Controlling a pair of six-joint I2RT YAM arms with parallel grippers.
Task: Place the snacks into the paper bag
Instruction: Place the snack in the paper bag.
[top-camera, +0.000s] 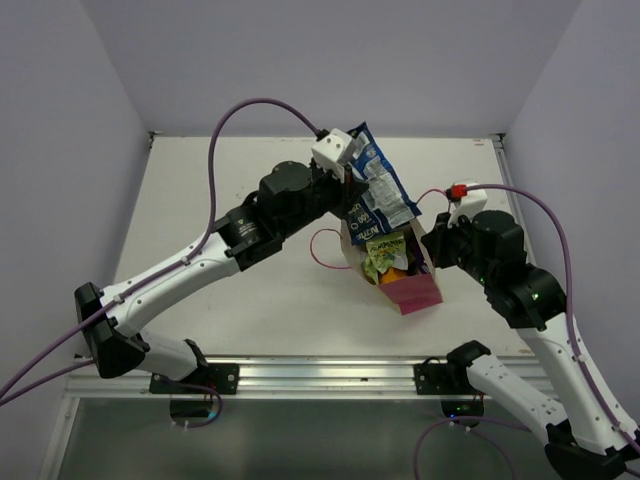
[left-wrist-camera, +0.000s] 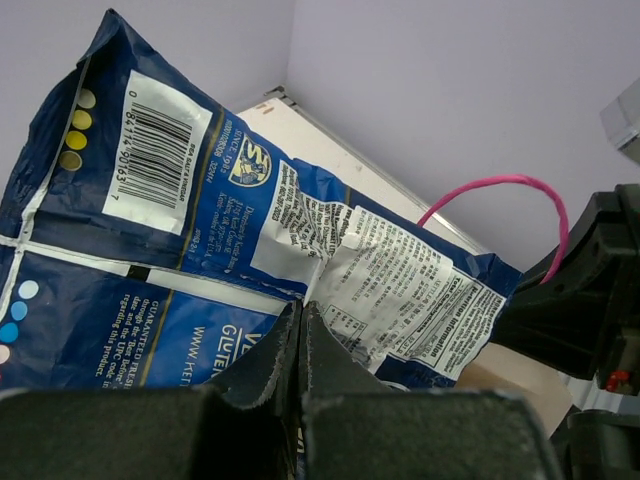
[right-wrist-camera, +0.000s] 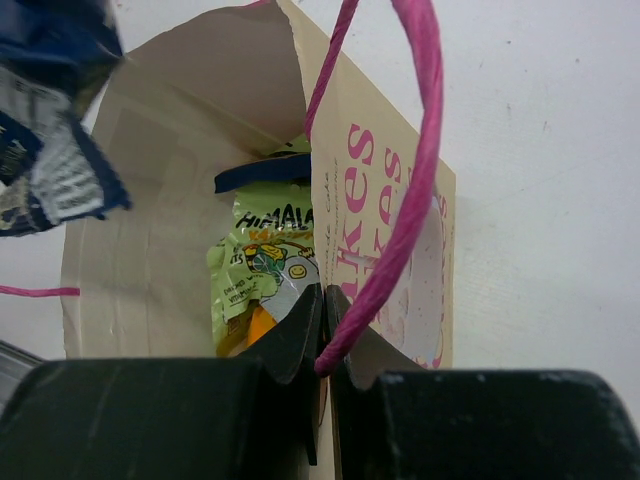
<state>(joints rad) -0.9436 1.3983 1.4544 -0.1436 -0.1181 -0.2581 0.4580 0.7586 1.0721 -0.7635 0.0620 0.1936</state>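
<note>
- My left arm stretches across to mid-counter, its left end effector (left-wrist-camera: 300, 310) pressed together on one dark blue packet (top-camera: 378, 190), which hangs tilted with its lower end at the mouth of the paper bag (top-camera: 415, 292).
- My right arm bends in from the right; its right end effector (right-wrist-camera: 322, 300) pinches the rim of the bag's right wall, beside the pink cord handle (right-wrist-camera: 415, 200).
- The bag sits near the middle of the counter (top-camera: 220, 200), well away from every edge, with bare surface to its left.
- Showing inside the bag: one green packet (right-wrist-camera: 262, 255), one orange packet (right-wrist-camera: 255, 330) and a dark blue strip (right-wrist-camera: 265, 172).
- The second handle loop (top-camera: 325, 250) droops to the left.
</note>
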